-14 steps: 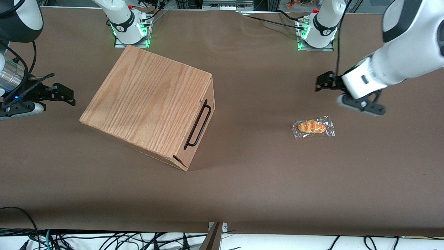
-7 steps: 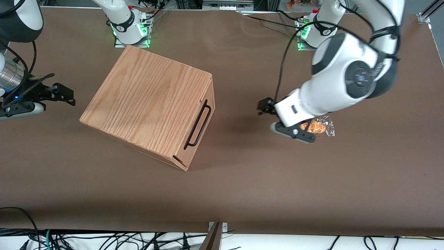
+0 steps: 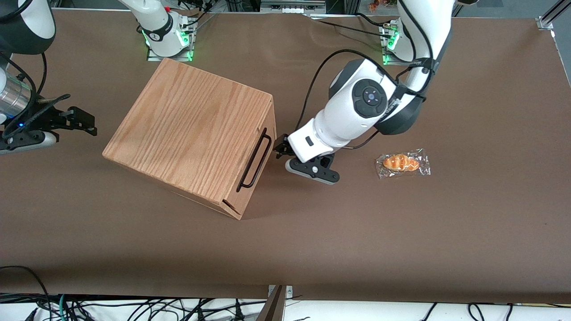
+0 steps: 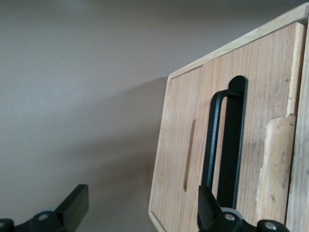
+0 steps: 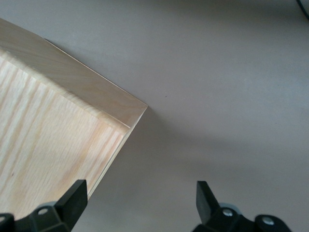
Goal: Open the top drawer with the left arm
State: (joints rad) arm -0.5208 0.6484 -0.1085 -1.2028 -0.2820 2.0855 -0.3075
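Your gripper (image 3: 282, 150) hangs in front of the top drawer (image 3: 263, 149), fingers spread wide!
The drawer sits shut in the wooden box (image 3: 187, 133); your fingertips (image 4: 208, 208) are near the black handle (image 3: 254, 159), not touching it.

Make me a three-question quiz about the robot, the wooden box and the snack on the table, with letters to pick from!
1. Where is the gripper?
A. in front of the top drawer, close to its handle
B. over the wrapped bread
C. on top of the box

2. What colour is the handle?
A. silver
B. black
C. red

3. Is the top drawer open?
A. pulled fully out
B. half out
C. shut

Answers: 1 A, the gripper sits just off the drawer front; 2 B, the bar is black in both views; 3 C, the front lies flush with the wooden box. The wrapped bread lies toward the working arm's end.
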